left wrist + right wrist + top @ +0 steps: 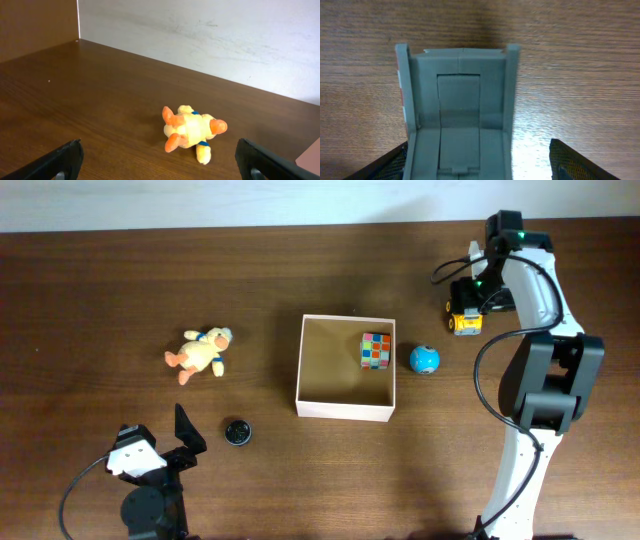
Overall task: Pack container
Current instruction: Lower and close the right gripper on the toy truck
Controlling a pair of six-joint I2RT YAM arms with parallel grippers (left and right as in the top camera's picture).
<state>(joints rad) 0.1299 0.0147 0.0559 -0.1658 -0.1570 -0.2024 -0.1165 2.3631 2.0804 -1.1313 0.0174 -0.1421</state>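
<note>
**Hazards.**
- Container (345, 412): at the table centre, with a colour cube (376, 350) in its far right corner. A toy released short would strike the rim or knock the blue ball (424, 360) just beside it.
- Grey toy vehicle (460, 100): it sits off-centre between the jaws, so closing may twist or skid it.

**Pose.**
- Right gripper (480, 167): points straight down over the vehicle with jaws parted and nothing clamped. Contact on one side is possible but unclear.
- Left gripper (160, 167): raised, spread wide and empty, facing the plush duck (192, 132).
</note>
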